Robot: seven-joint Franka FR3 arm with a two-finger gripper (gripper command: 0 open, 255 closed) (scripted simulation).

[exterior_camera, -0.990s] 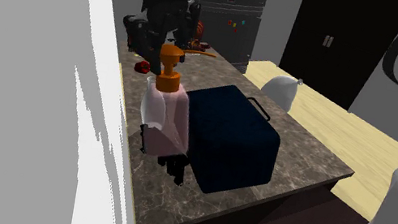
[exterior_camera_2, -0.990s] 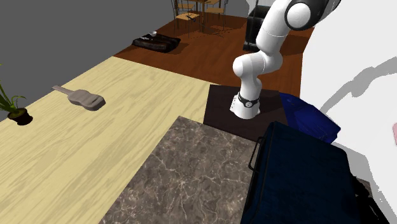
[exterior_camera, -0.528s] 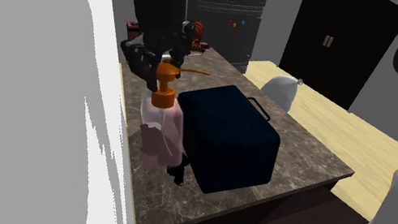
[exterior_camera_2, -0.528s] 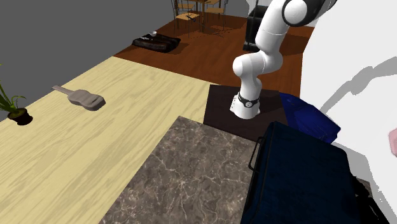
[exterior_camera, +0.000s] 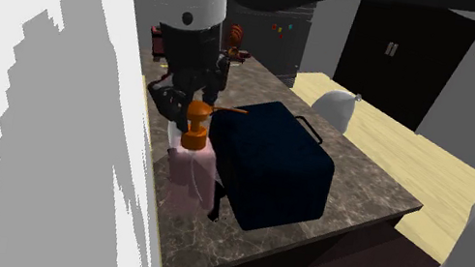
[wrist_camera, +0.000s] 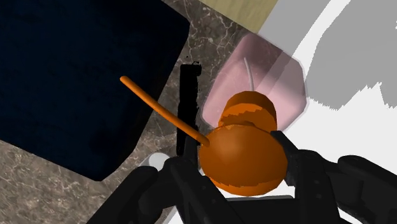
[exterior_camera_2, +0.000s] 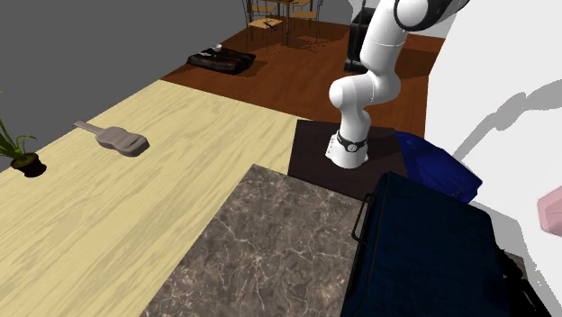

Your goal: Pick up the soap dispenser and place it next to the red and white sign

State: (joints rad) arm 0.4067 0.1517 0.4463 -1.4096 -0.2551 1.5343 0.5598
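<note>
Over marbled stone (exterior_camera: 363, 173), the claw (wrist_camera: 242, 167) clamps the orange-topped, translucent pink soap dispenser (wrist_camera: 280, 77).

soap dispenser (exterior_camera: 191, 167): translucent pink body, smooth orange pump (wrist_camera: 242, 156) with slight sheen. countertop (exterior_camera_2: 261, 257): dark veined marble-like stone. case (exterior_camera: 278, 163): dark navy, flat matt. floor (exterior_camera_2: 135, 225): pale wood-grain planks. gripper (wrist_camera: 243, 170): plain matt black. arm (exterior_camera_2: 365, 90): smooth white

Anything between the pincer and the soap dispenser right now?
Nothing visible. The pincer clasps the soap dispenser by its orange pump head. The dark blue case stands beside the dispenser, not between.
</note>
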